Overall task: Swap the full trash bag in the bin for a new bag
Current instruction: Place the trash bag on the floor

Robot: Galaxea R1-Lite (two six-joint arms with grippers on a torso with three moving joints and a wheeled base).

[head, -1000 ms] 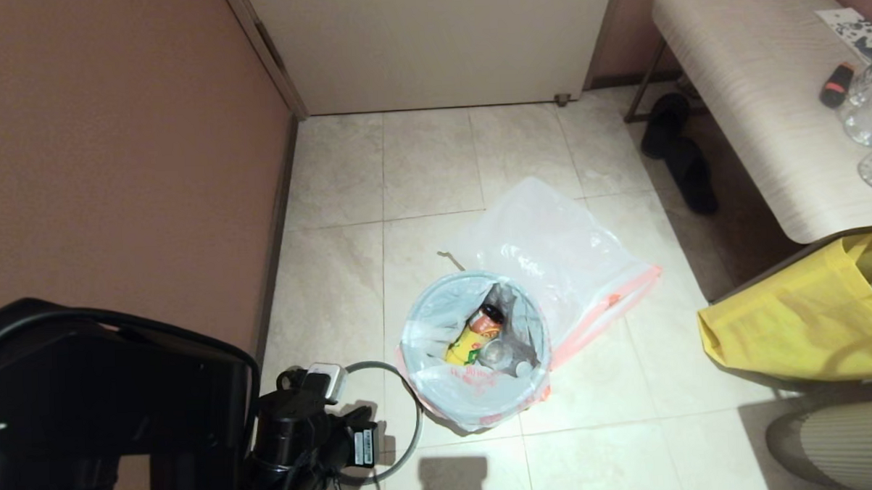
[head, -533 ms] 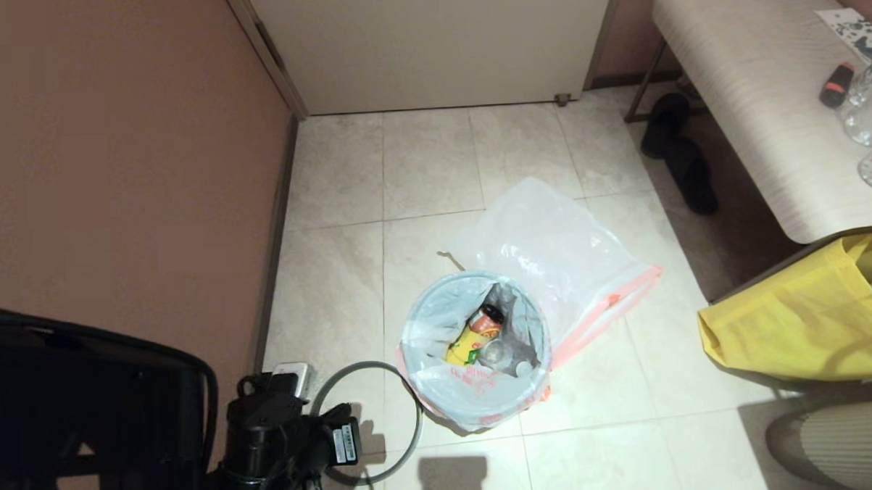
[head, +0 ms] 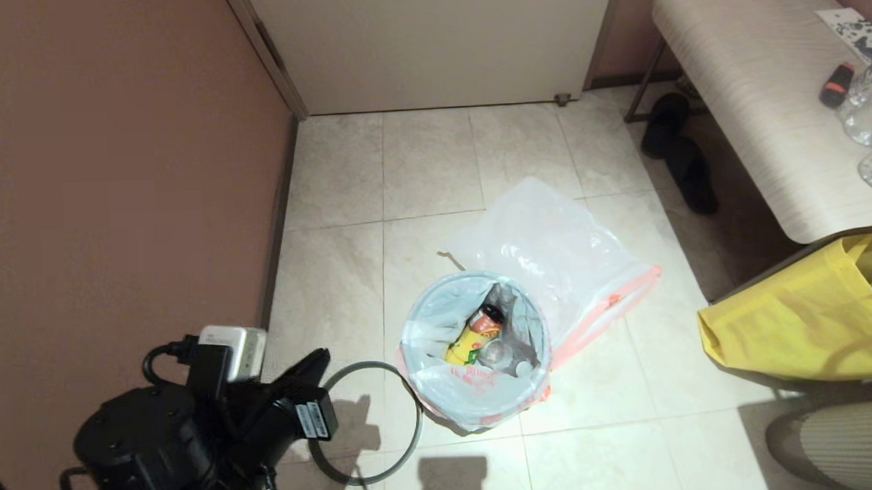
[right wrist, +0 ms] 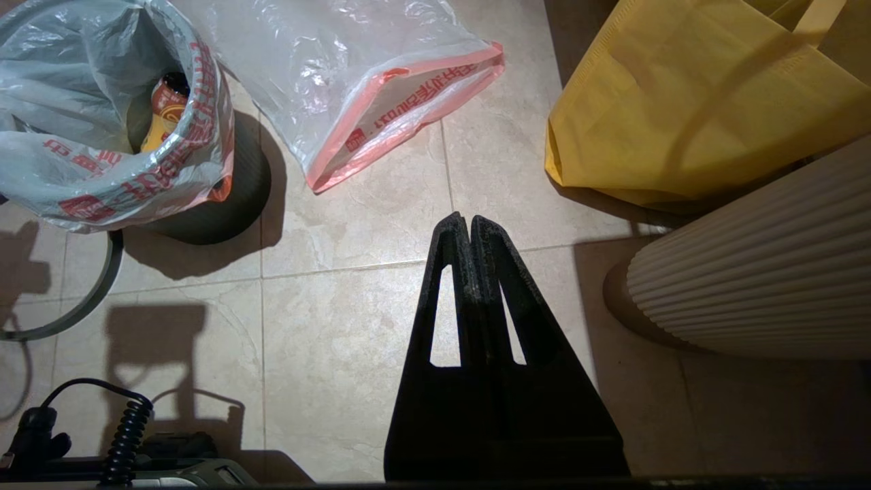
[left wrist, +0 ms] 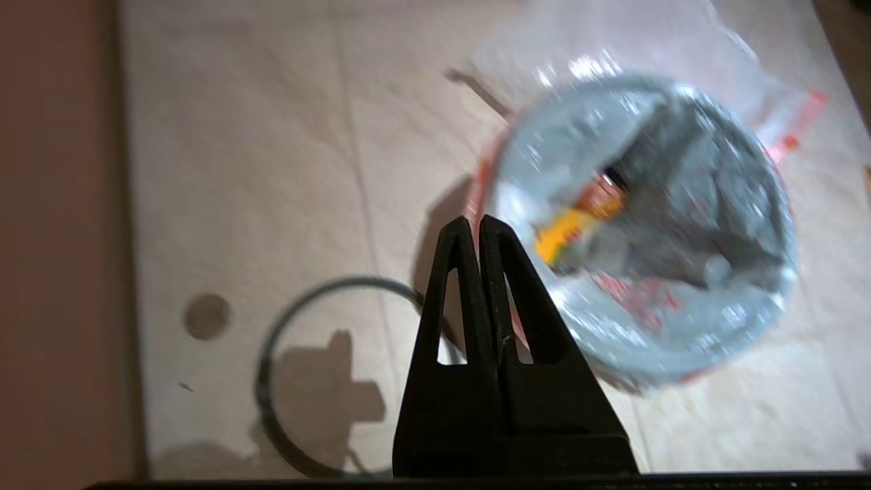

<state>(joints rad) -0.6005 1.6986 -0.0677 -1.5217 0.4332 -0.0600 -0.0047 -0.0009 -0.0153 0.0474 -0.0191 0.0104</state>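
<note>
We see the bin (head: 476, 352) standing on the tiled floor (head: 419, 173), its black wall showing only below the liner in the right wrist view. The full trash bag (head: 452, 386) still sits inside it: thin, translucent white plastic, its pink hem with red print folded out over the bin's mouth. Down in the open mouth lies a yellow-labelled bottle (head: 474, 336) with a dark cap, tilted, with clear wrappers beside it.

The grey hoop rim (head: 414, 449) is off the bin and lies flat on the floor just to its left, touching or nearly touching the bin's foot. The new bag (head: 560, 255) lies spread flat on the floor behind and to the right of the bin, crinkled and see-through, its pink drawstring hem along the right edge; its near corner seems to tuck in behind the bin, though we cannot be sure they touch.

Our left claw (head: 317, 361) hangs low at the left, above the hoop and short of the bin, fingers pressed together and holding nothing. Our right claw (right wrist: 469, 228), seen only from its own wrist camera, is likewise closed and empty, pointing at bare floor between the bin and a yellow cloth tote (head: 801, 312).

A pale tabletop (head: 750, 103) stands at the right, with dark slippers (head: 683, 160) beneath it.
</note>
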